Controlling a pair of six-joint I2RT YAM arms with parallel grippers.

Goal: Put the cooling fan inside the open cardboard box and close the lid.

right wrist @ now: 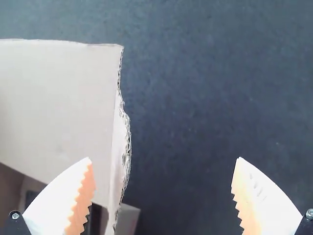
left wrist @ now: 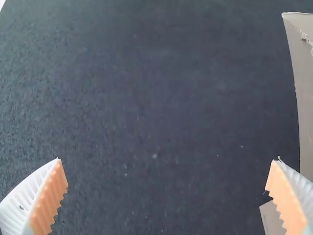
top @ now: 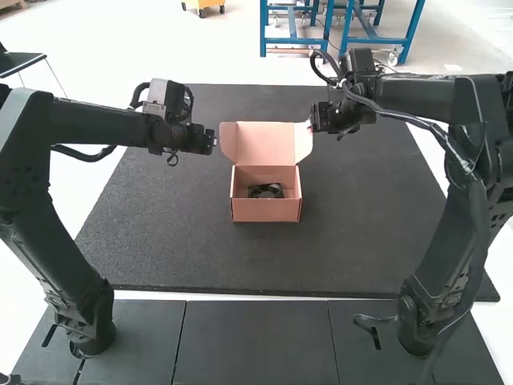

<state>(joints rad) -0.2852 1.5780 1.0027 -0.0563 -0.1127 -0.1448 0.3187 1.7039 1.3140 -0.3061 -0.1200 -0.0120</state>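
A small cardboard box (top: 265, 200) stands on the black mat, its lid (top: 265, 144) raised at the back. The black cooling fan (top: 265, 191) lies inside it. My left gripper (top: 212, 143) hovers just left of the lid's edge, open, with bare mat between its orange pads (left wrist: 46, 198) and the lid's edge (left wrist: 303, 93) beside one finger. My right gripper (top: 315, 120) hangs at the lid's upper right corner, open, with the lid's side flap (right wrist: 120, 142) lying next to one of its fingers (right wrist: 73, 196).
The black mat (top: 160, 224) covers most of the table, with free room in front of the box and on both sides. Dark panels (top: 256, 341) run along the table's near edge between the arm bases.
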